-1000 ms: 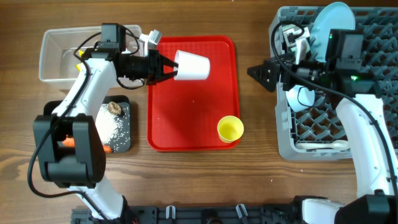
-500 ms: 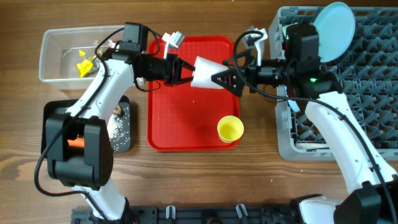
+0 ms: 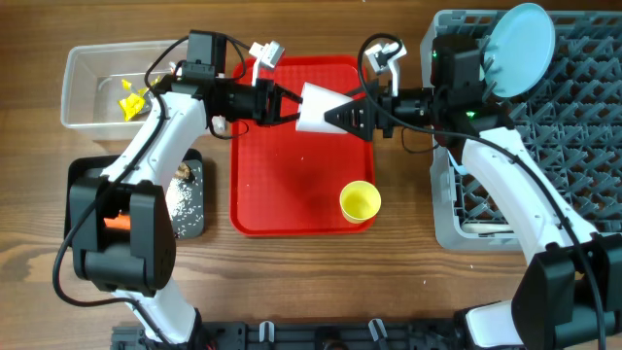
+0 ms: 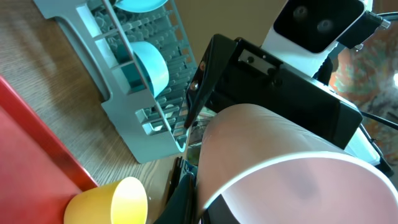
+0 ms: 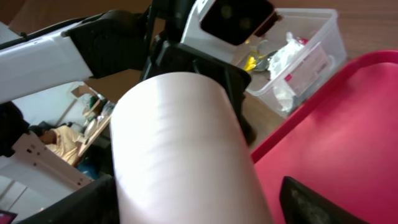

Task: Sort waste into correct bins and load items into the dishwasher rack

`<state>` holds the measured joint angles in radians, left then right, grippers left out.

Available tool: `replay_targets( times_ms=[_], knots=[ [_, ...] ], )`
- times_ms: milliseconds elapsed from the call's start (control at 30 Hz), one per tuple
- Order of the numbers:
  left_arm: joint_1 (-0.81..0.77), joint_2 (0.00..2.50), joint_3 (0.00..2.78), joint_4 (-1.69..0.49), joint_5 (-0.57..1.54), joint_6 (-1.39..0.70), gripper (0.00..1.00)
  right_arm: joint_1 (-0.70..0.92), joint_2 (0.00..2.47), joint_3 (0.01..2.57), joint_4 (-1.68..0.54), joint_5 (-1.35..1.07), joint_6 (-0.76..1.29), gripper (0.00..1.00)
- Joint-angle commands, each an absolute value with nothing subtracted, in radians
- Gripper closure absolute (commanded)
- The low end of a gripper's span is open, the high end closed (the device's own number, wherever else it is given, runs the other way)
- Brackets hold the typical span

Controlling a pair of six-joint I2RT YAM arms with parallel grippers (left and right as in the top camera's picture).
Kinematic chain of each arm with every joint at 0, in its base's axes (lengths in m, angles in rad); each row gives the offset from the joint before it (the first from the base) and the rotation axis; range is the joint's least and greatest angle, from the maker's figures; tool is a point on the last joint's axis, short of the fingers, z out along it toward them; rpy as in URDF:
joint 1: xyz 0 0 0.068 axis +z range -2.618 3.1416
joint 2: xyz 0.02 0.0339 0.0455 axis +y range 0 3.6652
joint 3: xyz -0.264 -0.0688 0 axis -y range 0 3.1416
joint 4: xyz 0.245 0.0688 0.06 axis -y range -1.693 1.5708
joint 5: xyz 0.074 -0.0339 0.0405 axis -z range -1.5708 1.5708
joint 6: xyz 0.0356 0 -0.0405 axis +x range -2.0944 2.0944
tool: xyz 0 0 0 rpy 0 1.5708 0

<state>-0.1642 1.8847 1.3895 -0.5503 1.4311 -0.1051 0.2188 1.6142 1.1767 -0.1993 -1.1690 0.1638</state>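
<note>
Mid-air handover: the left hand pinches the white cup just ahead of it, above the red tray. The cup lies sideways, its long axis running hand to hand and its wider end nearer. Beyond it, the right hand is spread around the far end. It should close before the left releases.

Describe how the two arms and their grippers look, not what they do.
The left arm and right arm match: smooth white link shells, black joint housings, thin black cables looped alongside. The left gripper and right gripper are black, with tapering jaws. A small green light shows near the right arm's wrist.
</note>
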Motion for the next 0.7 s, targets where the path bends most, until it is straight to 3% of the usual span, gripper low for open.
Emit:
replay_targets(
  times_ms=[0, 200, 433, 667],
  knots=[
    [-0.172, 1.859, 1.399, -0.530, 1.518, -0.086, 0.96, 0.245, 1.644, 1.170, -0.192, -1.169, 0.157, 0.20],
    [-0.172, 1.859, 1.399, -0.509, 1.518, -0.086, 0.96, 0.252, 1.644, 1.170, -0.187, -1.173, 0.161, 0.32],
    [-0.172, 1.859, 1.399, -0.492, 1.517, -0.086, 0.96, 0.252, 1.644, 1.170, -0.184, -1.172, 0.161, 0.38],
    [-0.172, 1.859, 1.399, -0.492, 1.436, -0.086, 0.77, 0.249, 1.644, 1.170, -0.173, -1.159, 0.162, 0.42]
  ],
)
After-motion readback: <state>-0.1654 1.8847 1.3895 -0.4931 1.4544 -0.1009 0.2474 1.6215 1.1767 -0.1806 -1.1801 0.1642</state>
